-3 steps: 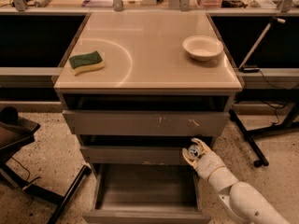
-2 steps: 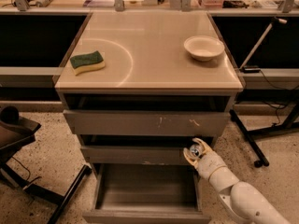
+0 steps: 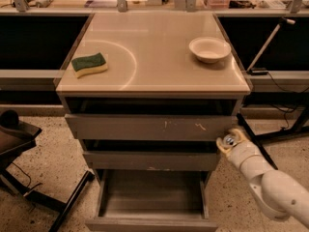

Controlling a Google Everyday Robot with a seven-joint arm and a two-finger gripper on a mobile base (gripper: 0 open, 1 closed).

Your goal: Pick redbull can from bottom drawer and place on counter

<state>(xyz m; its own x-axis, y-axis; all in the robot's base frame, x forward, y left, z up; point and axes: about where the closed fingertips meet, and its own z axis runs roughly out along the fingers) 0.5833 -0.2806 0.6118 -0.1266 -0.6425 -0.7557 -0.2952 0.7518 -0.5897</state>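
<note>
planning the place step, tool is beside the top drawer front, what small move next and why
Probably raise the tool straight up until it clears the counter edge. It sits right of the scratched drawer front, below that edge, apparently gripping the redbull can; the bottom drawer looks empty. Swinging inward now would likely hit the edge.

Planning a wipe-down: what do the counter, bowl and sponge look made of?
Counter: glossy beige laminate, probably; it mirrors light. Bowl: smooth off-white plastic or ceramic, unclear. Sponge: yellow foam under green scouring pad. The gripper sits by the drawers' right edge, jaws around a silvery can.
</note>
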